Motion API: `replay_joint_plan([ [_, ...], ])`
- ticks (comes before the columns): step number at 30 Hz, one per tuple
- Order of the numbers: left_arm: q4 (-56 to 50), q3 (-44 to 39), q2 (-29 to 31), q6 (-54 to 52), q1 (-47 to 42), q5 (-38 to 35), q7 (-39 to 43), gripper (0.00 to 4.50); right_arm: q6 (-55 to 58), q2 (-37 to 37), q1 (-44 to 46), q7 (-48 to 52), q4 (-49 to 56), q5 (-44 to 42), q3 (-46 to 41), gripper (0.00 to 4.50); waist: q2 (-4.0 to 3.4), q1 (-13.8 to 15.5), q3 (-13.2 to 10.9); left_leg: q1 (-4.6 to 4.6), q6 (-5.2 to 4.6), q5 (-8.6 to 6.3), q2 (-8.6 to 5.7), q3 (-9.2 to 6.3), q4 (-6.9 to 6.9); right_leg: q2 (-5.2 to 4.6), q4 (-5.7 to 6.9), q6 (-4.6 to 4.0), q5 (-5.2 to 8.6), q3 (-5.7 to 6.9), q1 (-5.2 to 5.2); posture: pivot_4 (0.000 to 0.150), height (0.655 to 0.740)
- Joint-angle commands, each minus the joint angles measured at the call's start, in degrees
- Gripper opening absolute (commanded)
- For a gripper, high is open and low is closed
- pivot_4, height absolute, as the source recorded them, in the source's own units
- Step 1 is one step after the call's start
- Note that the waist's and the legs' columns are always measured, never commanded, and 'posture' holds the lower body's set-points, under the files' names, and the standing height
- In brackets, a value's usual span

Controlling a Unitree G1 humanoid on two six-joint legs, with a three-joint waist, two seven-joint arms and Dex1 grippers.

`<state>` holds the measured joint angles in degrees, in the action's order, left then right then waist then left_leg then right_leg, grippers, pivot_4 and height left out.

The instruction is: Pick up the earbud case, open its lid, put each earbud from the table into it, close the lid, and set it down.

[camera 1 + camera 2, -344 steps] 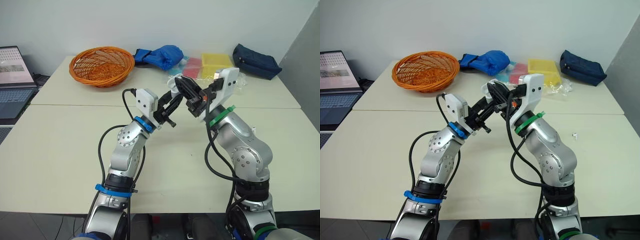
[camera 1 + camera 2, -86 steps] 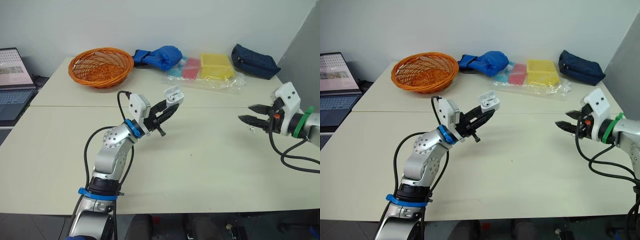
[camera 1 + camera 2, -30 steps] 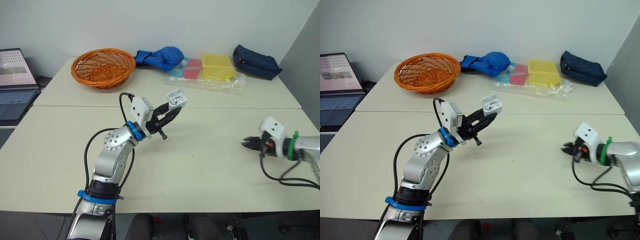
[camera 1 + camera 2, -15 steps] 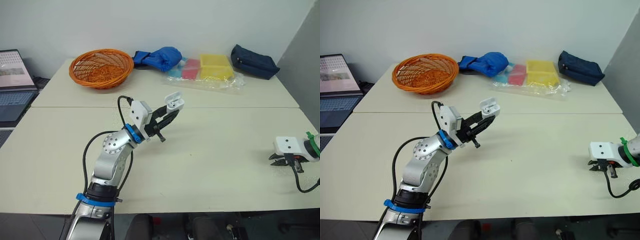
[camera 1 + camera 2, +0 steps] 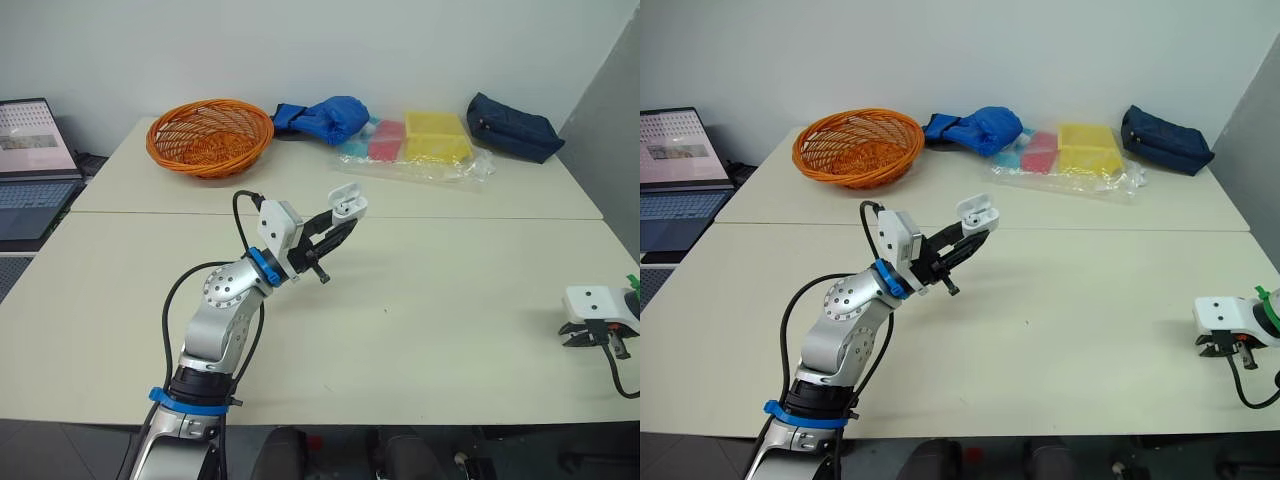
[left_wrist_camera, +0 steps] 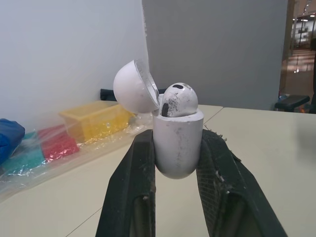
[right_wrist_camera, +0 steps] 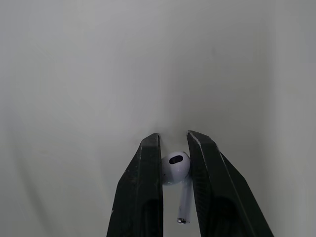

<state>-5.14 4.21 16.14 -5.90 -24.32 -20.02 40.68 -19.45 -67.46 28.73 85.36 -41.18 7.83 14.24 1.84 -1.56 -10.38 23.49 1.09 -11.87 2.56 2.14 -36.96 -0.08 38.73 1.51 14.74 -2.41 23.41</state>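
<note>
Two earbuds are in play. The first earbud (image 6: 177,100) sits in the earbud case (image 6: 177,153), only its head showing above the rim. The second earbud (image 7: 176,168) is pinched at its head between the right gripper (image 7: 174,145) fingers, stem pointing back toward the wrist. Whether it has left the table (image 5: 450,300) cannot be told.

In the eye views the right arm is cut off at the table's near right edge, its fingers largely hidden under the white wrist housing.

The left gripper (image 5: 338,218) clamps the one case by its sides, raised above mid-table with the lid hinged open.

At the far edge lie one orange wicker basket (image 5: 209,135), one blue bundle (image 5: 322,115), one navy pouch (image 5: 512,125) and one clear bag of coloured boxes (image 5: 420,150). One laptop (image 5: 35,150) is cropped at the left.
</note>
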Motion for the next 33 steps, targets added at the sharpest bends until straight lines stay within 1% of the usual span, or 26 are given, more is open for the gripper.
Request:
replay_joint_plan([
  [1, -3.00, -0.32, -0.05, 0.08, -0.68, -0.65, 0.06, 0.74, 0.06, -0.64, -0.92, -0.97, -0.20, 1.14, -0.55, 0.40, 0.00, 0.00, 0.00, -0.04, 0.00, 0.00, 0.00, -0.01, 0.00, 0.00, 0.00, 0.00, 0.00, 0.00, -0.04, 0.150, 0.7400],
  [3, -3.14, -0.16, -0.17, -0.12, -0.68, -0.68, 0.00, 0.74, 0.17, -0.22, -1.03, -2.45, -0.59, 1.48, -0.68, 0.40, 0.00, 0.00, 0.00, -0.10, 0.00, 0.00, 0.00, -0.04, 0.00, 0.00, 0.00, -0.02, 0.01, 0.00, -0.12, 0.150, 0.7400],
  [5, -3.06, -0.19, -0.21, -0.18, -0.74, -0.69, -0.05, 0.74, 0.52, -0.09, -1.10, -3.05, -0.56, 0.97, -1.08, 1.14, 0.01, -0.01, 0.00, -0.17, 0.00, 0.00, -0.01, -0.02, -0.02, 0.00, 0.00, -0.06, 0.03, 0.00, -0.17, 0.150, 0.7400],
  [7, -3.04, -0.20, -0.21, -0.19, -0.72, -0.71, -0.01, 0.74, 0.74, -0.47, -1.33, -2.81, -0.29, 0.71, -1.27, 1.71, 0.01, -0.01, 0.00, -0.25, 0.00, 0.00, -0.03, -0.02, -0.02, -0.03, 0.00, -0.08, 0.05, -0.07, -0.20, 0.150, 0.7400],
  [9, -3.12, -0.21, -0.27, -0.26, -0.64, -0.78, -0.06, 0.74, 0.53, -1.07, -1.47, -2.47, -0.15, 0.80, -1.42, 2.42, 0.01, -0.01, 0.00, -0.27, 0.00, 0.00, -0.04, -0.01, -0.02, -0.05, 0.00, -0.08, 0.04, -0.08, -0.22, 0.150, 0.7400],
  [21, -4.04, -0.11, -0.94, -0.71, 0.52, -0.80, -0.48, 0.74, 0.33, -3.08, -2.91, -1.81, -0.21, 1.41, -1.53, 2.42, 0.01, 0.01, 0.00, -0.27, 0.00, 0.00, -0.03, 0.00, 0.02, -0.04, 0.00, -0.05, 0.03, -0.06, -0.21, 0.150, 0.7400],
  [33, -4.88, -0.03, -1.03, -1.37, 0.43, -0.73, -0.65, 0.74, 0.24, -1.23, -1.84, -3.04, -0.58, 1.35, -1.66, 2.42, 0.01, -0.06, 0.00, -0.31, 0.00, 0.00, -0.04, 0.01, 0.01, -0.04, 0.01, -0.05, 0.04, -0.10, -0.21, 0.150, 0.7400],
])
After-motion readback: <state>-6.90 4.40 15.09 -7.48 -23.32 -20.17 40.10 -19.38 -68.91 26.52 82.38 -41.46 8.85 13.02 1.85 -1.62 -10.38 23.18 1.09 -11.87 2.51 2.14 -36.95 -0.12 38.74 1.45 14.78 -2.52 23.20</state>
